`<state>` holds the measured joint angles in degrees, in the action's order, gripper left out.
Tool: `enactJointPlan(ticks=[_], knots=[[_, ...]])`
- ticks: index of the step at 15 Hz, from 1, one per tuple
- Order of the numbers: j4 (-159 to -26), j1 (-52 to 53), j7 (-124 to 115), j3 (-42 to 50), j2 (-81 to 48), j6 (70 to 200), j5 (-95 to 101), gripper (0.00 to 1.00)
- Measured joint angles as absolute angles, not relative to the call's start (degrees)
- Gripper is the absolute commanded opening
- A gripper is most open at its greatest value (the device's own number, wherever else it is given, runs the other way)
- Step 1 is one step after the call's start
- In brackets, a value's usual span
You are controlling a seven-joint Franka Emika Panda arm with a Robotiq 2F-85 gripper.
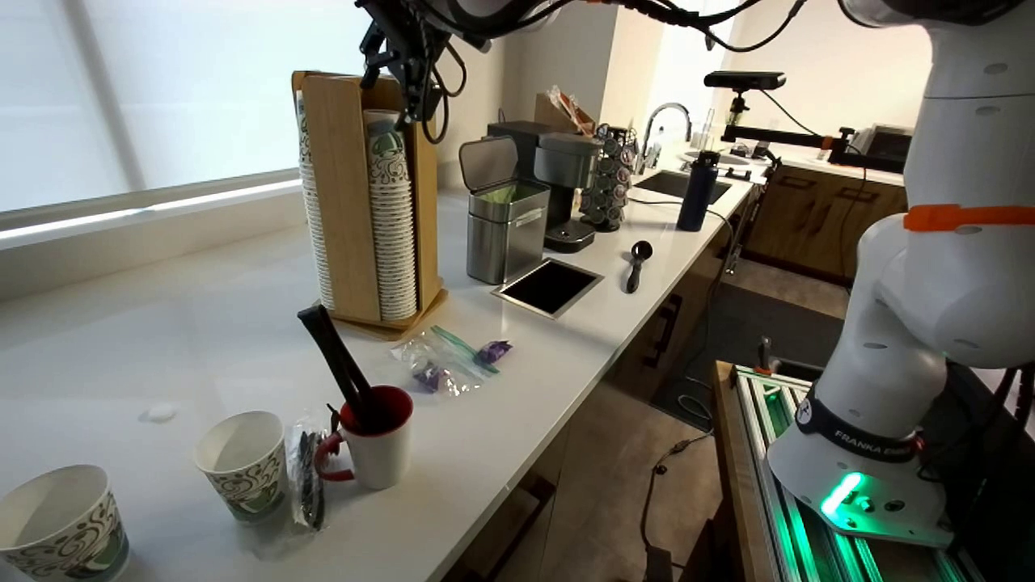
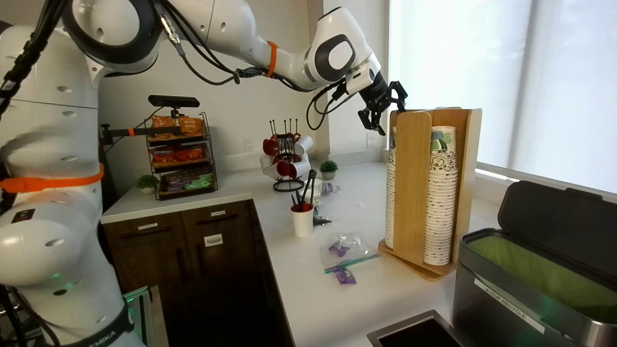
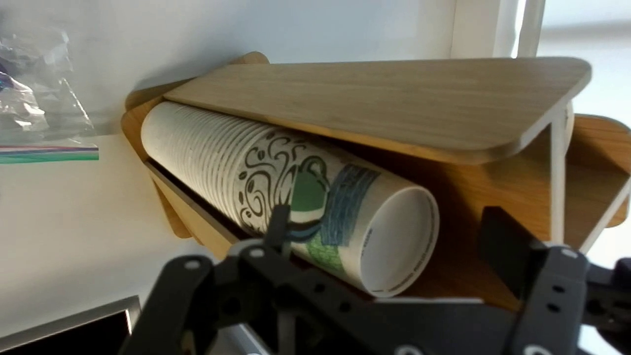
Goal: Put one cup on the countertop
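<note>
The top cup (image 1: 388,158) sits upside down on a tall stack in a wooden holder. It is whitish with green, blue and dark print, and also shows in an exterior view (image 2: 443,149) and the wrist view (image 3: 397,241). My gripper (image 1: 392,99) is open at the top of the holder, also in an exterior view (image 2: 391,120). In the wrist view the gripper (image 3: 392,229) has one finger overlapping the cup's left side and the other apart to its right. I cannot tell whether it touches the cup. The off-white countertop (image 1: 210,339) lies below, also in an exterior view (image 2: 308,289).
The wooden holder (image 2: 412,188) stands upright on the counter. Two upright cups (image 1: 247,465) (image 1: 69,525), a white mug with red inside (image 1: 384,453) and a plastic bag (image 1: 441,364) lie nearby. A metal bin (image 1: 509,226) and a square opening (image 1: 550,287) are beside the holder.
</note>
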<state>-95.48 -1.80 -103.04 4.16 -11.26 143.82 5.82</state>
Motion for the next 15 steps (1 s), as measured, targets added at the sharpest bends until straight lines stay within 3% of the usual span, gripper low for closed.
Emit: enactJointPlan(ticks=[2, 6, 12, 14, 15], knots=[[-95.05, -1.59, -103.88, 4.61, -11.86, 143.82, 5.84, 0.70], [-95.20, -0.73, -106.03, 5.85, -11.74, 143.82, 6.38, 0.68], [-96.78, -0.17, -107.06, 6.52, -10.86, 143.82, 6.89, 0.15], [-97.72, 0.01, -107.06, 6.52, -10.07, 143.82, 7.01, 0.02], [-98.26, 0.09, -107.06, 6.51, -9.55, 143.82, 7.03, 0.00]])
